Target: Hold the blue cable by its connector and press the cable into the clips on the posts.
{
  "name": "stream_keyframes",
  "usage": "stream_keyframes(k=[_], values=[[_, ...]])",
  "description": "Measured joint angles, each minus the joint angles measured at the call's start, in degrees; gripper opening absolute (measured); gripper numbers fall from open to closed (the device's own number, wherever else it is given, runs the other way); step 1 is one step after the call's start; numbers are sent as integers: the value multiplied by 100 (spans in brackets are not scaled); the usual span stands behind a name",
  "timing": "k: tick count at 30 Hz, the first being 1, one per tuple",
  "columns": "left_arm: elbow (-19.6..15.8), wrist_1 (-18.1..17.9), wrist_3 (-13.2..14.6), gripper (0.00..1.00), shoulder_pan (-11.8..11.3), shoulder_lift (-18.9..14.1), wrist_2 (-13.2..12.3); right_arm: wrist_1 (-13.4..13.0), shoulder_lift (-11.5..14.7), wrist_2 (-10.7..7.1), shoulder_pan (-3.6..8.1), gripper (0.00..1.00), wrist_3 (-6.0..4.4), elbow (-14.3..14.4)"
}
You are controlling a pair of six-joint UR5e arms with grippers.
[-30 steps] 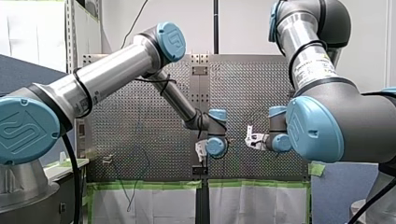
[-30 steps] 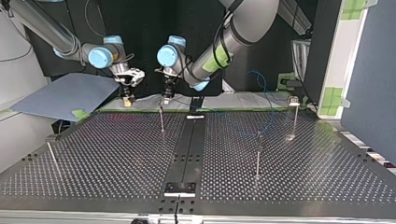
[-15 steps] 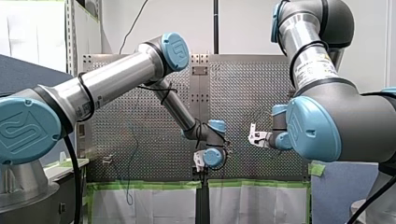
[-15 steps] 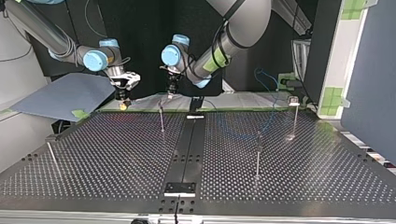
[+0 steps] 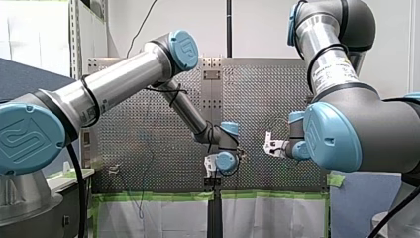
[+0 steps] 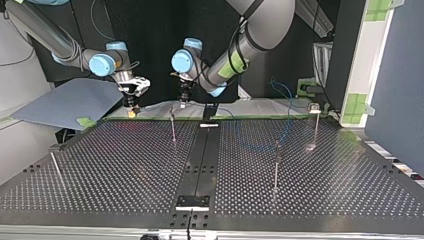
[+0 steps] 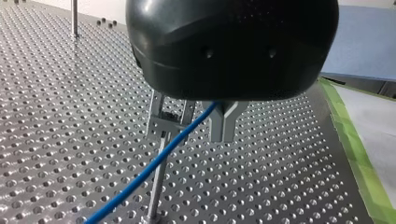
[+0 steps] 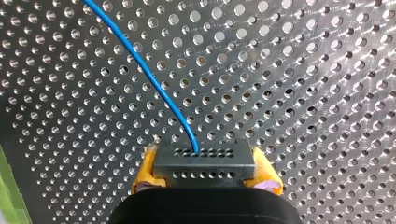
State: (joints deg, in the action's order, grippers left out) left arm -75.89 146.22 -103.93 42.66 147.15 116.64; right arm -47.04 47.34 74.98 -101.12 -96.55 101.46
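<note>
In the right wrist view my right gripper (image 8: 204, 176) is shut on a black connector (image 8: 204, 163), with yellow pads (image 8: 147, 171) on both sides of it. The blue cable (image 8: 144, 70) leaves the connector and arcs away over the perforated table. In the left wrist view my left gripper (image 7: 224, 133) is shut on the blue cable (image 7: 154, 165), right beside the metal clip (image 7: 167, 122) on top of a thin post. In the top view both grippers hang near the far edge: right gripper (image 6: 131, 105) at the left, left gripper (image 6: 183, 101) above a post (image 6: 173, 127).
Other thin posts stand on the table (image 6: 125, 165) in the top view: one (image 6: 276, 165) right of centre, one (image 6: 315, 125) at the far right, one (image 6: 56, 170) at the near left. A blue-grey sheet (image 6: 65, 102) lies beyond the far left corner. Green tape (image 7: 359, 154) lines the edge.
My left gripper has stayed at about the same height in the front view and shifted slightly to the right in the top view. My right gripper moved a little left and down in the top view, then held still.
</note>
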Motion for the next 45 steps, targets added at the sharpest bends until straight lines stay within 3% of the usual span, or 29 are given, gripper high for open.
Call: stream_keyframes(k=[12,32,45], values=[[-1,116,4,0,-14,-154,-15,8,-2,-19,-11,0,3,-57],[14,17,-79,0,-233,-205,-349,80,-1,-24,-49,0,36,-199],[330,100,-180,0,-394,-190,-636,54,-8,5,-60,0,51,-233]])
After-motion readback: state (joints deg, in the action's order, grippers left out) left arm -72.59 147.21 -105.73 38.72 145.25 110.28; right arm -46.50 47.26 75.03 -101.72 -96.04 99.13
